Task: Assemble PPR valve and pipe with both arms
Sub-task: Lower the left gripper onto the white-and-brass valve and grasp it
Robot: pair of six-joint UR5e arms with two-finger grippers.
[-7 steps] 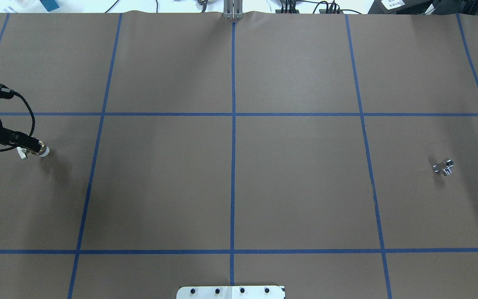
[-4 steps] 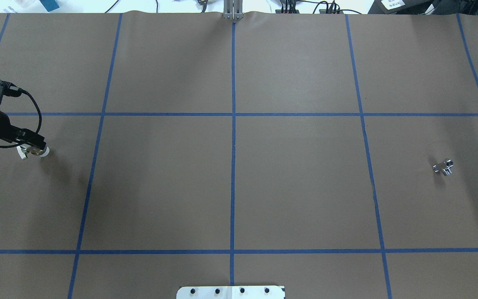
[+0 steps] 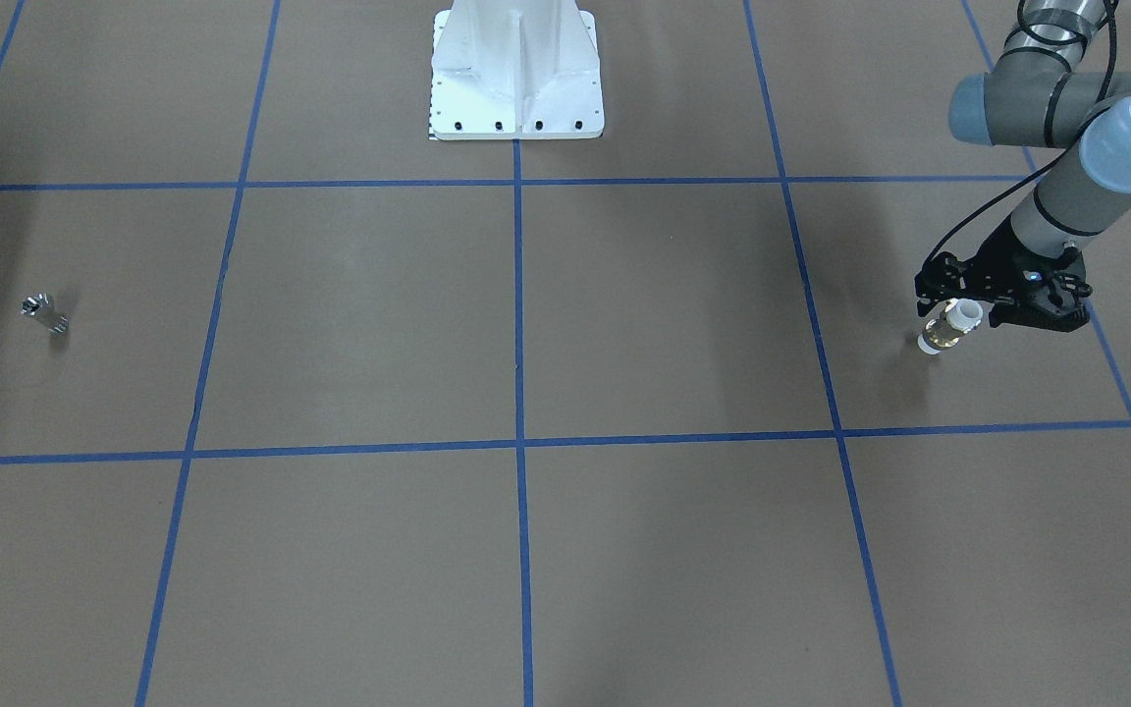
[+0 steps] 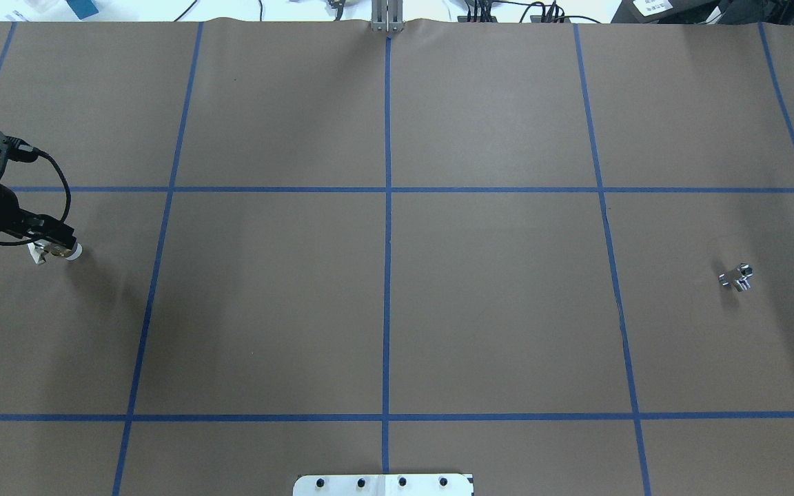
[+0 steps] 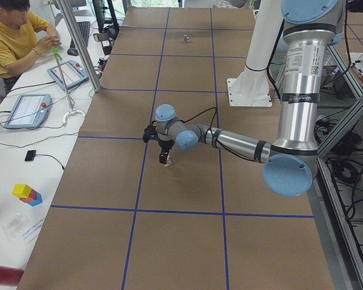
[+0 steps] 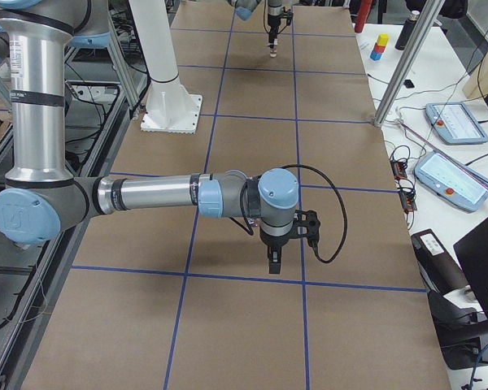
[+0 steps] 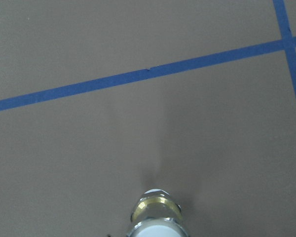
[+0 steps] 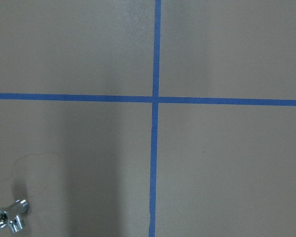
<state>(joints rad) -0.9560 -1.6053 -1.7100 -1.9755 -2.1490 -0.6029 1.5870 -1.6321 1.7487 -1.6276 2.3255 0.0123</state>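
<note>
Over on the robot's left side, the left gripper (image 3: 954, 318) is still open around the valve (image 3: 940, 336), one white end pointing down at the brown table. I can't make out whether that end touches the table. The pipe (image 4: 737, 277) lies alone on the table far off on the right side, well apart from the valve. The right gripper (image 6: 274, 262) hangs above the table near the pipe; whether its fingers are apart or together I cannot tell.
</note>
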